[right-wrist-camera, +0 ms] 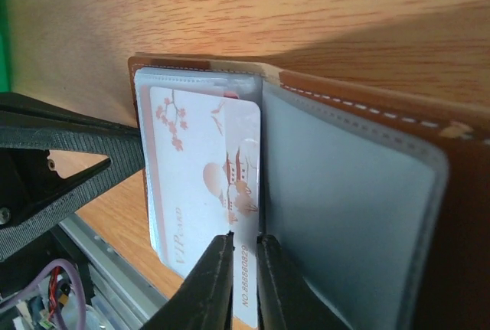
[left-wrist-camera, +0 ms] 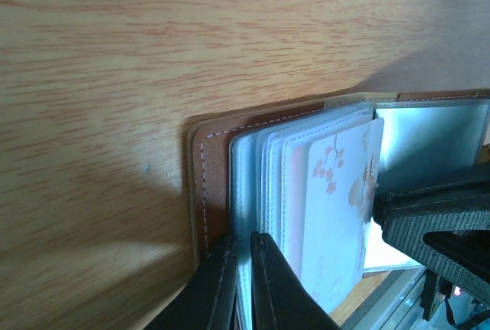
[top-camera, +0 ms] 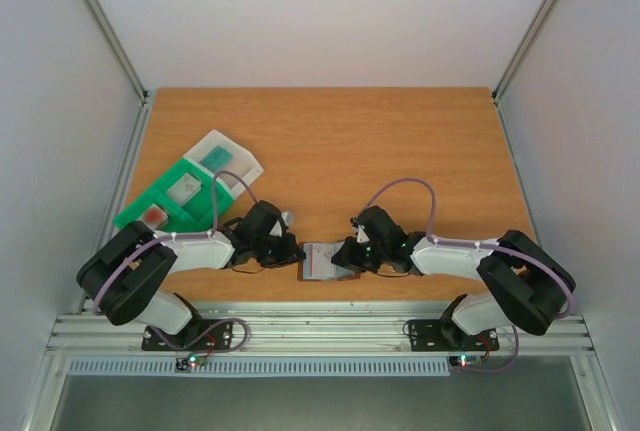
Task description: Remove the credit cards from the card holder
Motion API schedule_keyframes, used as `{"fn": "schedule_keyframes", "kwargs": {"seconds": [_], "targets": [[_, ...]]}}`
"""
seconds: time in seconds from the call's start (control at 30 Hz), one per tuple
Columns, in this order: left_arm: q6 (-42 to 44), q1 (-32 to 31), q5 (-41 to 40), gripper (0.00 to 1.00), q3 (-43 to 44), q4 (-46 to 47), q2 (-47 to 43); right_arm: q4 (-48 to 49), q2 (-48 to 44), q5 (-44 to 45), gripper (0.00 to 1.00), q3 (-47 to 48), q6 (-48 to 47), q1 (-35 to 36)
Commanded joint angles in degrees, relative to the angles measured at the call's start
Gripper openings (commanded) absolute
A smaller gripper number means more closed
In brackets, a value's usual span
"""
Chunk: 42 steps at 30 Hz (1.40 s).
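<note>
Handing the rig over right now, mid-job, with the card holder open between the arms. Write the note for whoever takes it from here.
Left gripper: shut on the sleeve edge of the open card holder, bracing it.
Right gripper: slightly open around the bottom edge of the blossom-print card, which sits in its clear sleeve.
Where: the holder lies near the front edge of the table, between the arms.
Done: holder opened and braced, right gripper at the card. A red item in the green tray may be a card already out; too small to tell.
Left: pull this card free, set it down, check the other sleeves.
</note>
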Motion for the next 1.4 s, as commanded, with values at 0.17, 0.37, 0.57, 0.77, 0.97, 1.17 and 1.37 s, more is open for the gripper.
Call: {"fn": "schedule_keyframes", "kwargs": {"seconds": [0.17,0.37,0.57,0.77,0.97,1.17,1.37], "targets": [[1.31,-0.27,-3.02,0.08,0.75,-3.15,-0.09,2.61,3.37,-1.13,0.23,0.13,0.26,-0.4],[1.14,-0.21,-2.73,0.07,0.35,-2.4,1.19,4.42,5.71,-1.58,0.21,-0.24,0.37,-0.44],[1.37,-0.27,-3.51,0.06,0.39,-2.45,1.75,3.42,2.93,0.33,0.04,-1.8,0.59,-0.89],[0.62,-0.26,-2.41,0.02,-0.35,-0.15,3.11,0.49,-0.54,1.21,0.02,-2.11,-0.2,-1.37],[0.51,-0.26,-2.66,0.01,-0.2,0.25,4.2,-0.24,-1.69,0.69,0.06,-2.62,-0.67,-2.37],[0.87,-0.27,-3.14,0.01,-0.32,0.25,4.24,0.51,-2.32,-0.8,0.04,-3.6,-1.33,-3.68],[0.99,-0.27,-2.93,0.01,-0.27,1.12,4.42,-0.19,-3.35,-1.29,0.01,-3.68,-2.4,-4.07]]}}
